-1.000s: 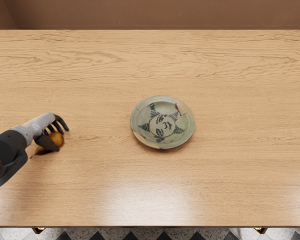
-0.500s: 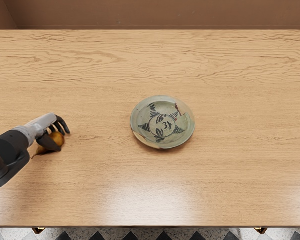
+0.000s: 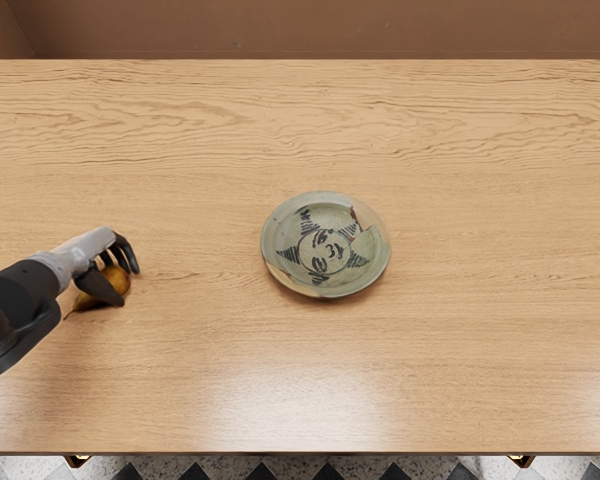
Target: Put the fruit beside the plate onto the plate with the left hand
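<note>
Left robot hand (image 3: pixel 105 268) on the fruit (image 3: pixel 115 281) by the desk's (image 3: pixel 300 120) left edge.
I saw its fingers (image 3: pixel 123 253) curled around it; the plate (image 3: pixel 372 262) lay well rightward, mid-desk.

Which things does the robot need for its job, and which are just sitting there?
For the job:
left hand, fingers curled round the fruit
fruit
plate

Just there:
table
checkered floor
</note>
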`<state>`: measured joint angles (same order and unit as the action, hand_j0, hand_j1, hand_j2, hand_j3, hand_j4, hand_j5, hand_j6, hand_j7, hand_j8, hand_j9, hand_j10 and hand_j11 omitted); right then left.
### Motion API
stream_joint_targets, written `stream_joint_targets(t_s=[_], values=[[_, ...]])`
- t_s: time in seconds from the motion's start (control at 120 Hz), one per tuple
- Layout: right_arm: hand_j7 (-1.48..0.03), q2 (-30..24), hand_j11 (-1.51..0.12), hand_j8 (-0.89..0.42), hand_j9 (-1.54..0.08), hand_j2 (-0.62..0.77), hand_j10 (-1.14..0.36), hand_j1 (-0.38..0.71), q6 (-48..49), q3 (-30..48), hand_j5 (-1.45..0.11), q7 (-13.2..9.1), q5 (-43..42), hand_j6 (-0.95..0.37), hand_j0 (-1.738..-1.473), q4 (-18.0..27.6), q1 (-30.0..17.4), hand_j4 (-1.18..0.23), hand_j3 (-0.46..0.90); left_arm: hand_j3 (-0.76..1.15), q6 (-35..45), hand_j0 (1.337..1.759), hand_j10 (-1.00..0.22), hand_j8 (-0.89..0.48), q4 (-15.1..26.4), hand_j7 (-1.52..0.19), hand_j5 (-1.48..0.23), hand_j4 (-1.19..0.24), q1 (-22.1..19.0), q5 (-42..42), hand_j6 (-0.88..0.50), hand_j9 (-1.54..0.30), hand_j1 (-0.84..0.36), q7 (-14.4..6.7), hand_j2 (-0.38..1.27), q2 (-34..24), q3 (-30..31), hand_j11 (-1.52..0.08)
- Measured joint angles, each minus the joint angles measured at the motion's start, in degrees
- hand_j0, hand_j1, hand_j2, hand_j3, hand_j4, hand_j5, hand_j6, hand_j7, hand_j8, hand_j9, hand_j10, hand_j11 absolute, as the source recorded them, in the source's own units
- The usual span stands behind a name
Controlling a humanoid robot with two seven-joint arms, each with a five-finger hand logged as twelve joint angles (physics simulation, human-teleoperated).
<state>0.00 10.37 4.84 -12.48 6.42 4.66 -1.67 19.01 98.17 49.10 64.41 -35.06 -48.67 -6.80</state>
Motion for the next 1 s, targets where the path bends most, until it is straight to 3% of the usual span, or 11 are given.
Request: stream_joint_targets(t_s=[0.125, 0.25, 0.475, 1.0], values=[[0.0, 0.0, 0.0, 0.0, 0.0, 0.0, 0.0, -0.35, 0.0, 0.0, 0.0, 0.0, 0.0, 0.0, -1.658, 0.0, 0.0, 0.0, 0.0, 0.0, -0.08, 1.649, -0.66, -0.49, 0.01, -1.01, -1.01, -0.77, 0.02, -0.18, -0.56, -1.03, -0.27, 0.06, 0.36, -0.03, -0.05, -1.04], [0.0, 0.0, 0.0, 0.0, 0.0, 0.0, 0.0, -0.35, 0.0, 0.0, 0.0, 0.0, 0.0, 0.0, -1.658, 0.0, 0.0, 0.0, 0.0, 0.0, -0.37, 1.647, -0.65, -0.46, 0.08, -1.05, -1.05, -0.78, 0.28, -0.75, -0.54, -1.06, -0.3, 0.07, 0.44, -0.24, -0.12, -1.08], [0.0, 0.0, 0.0, 0.0, 0.0, 0.0, 0.0, -0.35, 0.0, 0.05, 0.0, 0.0, 0.0, 0.0, -1.658, 0.0, 0.01, 0.0, 0.0, 0.0, -2.14, 1.647, -0.66, -0.46, 0.13, -1.1, -1.12, -0.77, 2.99, -2.2, -0.55, -1.08, -0.24, -0.02, 0.34, -0.21, -0.48, -1.09], [0.0, 0.0, 0.0, 0.0, 0.0, 0.0, 0.0, -0.35, 0.0, 0.17, 0.0, 0.0, 0.0, 0.0, -1.658, -0.03, 0.03, 0.0, 0.0, 0.0, -7.72, 1.648, -0.64, -0.44, -0.02, -1.15, -1.18, -0.78, 11.72, -8.16, -0.5, -1.11, -0.29, 0.0, 0.41, 2.25, -0.6, -1.11]])
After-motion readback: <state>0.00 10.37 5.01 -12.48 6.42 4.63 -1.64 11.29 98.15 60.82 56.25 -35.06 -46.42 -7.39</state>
